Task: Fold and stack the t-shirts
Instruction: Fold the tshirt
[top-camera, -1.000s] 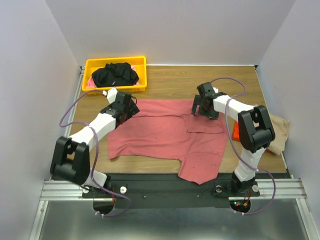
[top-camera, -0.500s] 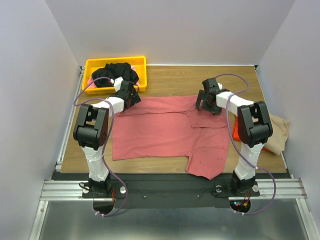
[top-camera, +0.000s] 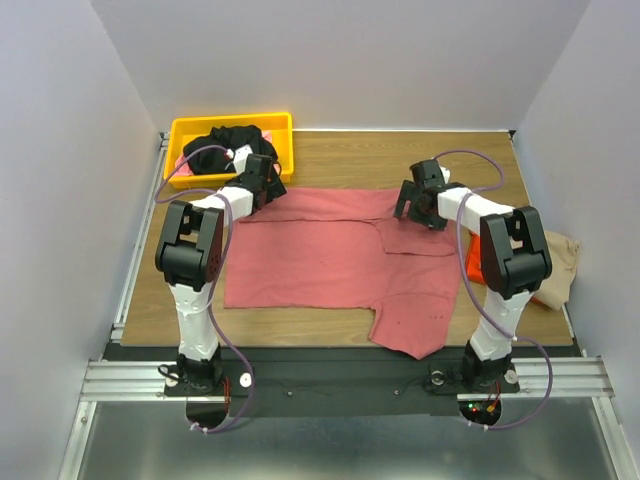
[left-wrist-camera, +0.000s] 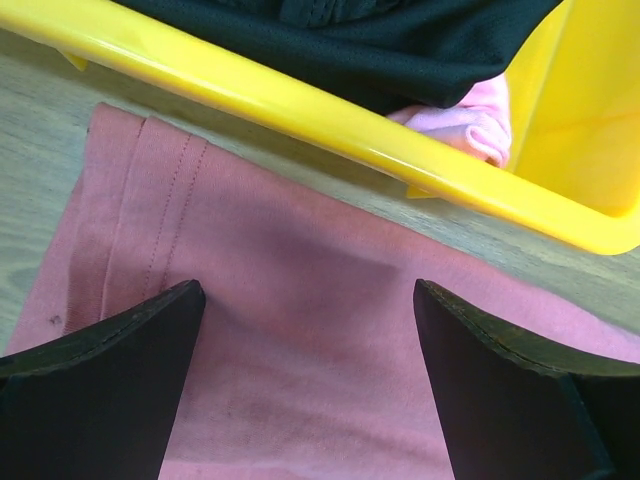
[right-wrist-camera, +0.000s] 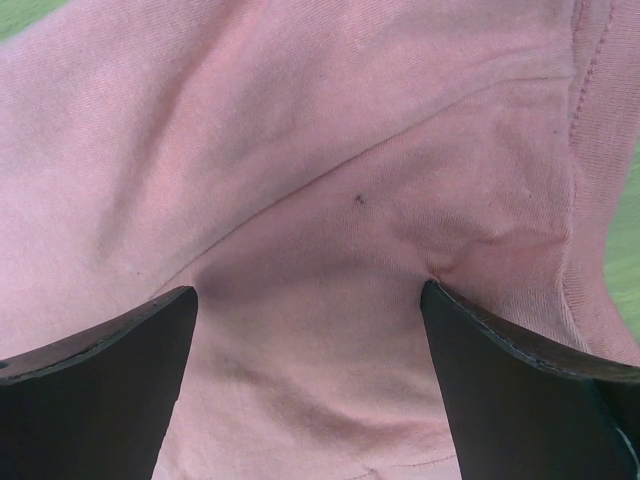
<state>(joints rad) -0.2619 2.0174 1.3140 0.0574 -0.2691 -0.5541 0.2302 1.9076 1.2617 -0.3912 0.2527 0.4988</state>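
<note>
Red shirt (top-camera: 320, 265) lies spread flat mid-table (top-camera: 350, 160), one sleeve reaching the near edge on the right. A smaller flap is folded over its far right part.

Left gripper (top-camera: 264, 180) sits low over the shirt's far left corner, just beside the yellow bin (top-camera: 232, 121). In the left wrist view its fingers (left-wrist-camera: 110, 380) are spread wide, with flat red cloth and the stitched hem between them and nothing pinched.

Right gripper (top-camera: 418, 208) is at the shirt's far right edge. Its fingers (right-wrist-camera: 100, 390) are also spread, and the cloth puckers in small creases at the tips. I cannot tell whether they press on it.

Black shirt (top-camera: 225, 143) is heaped in the bin, with a pink cloth (left-wrist-camera: 470, 110) under it. Tan shirt (top-camera: 562, 262) lies at the table's right edge, well apart from the red one.
</note>
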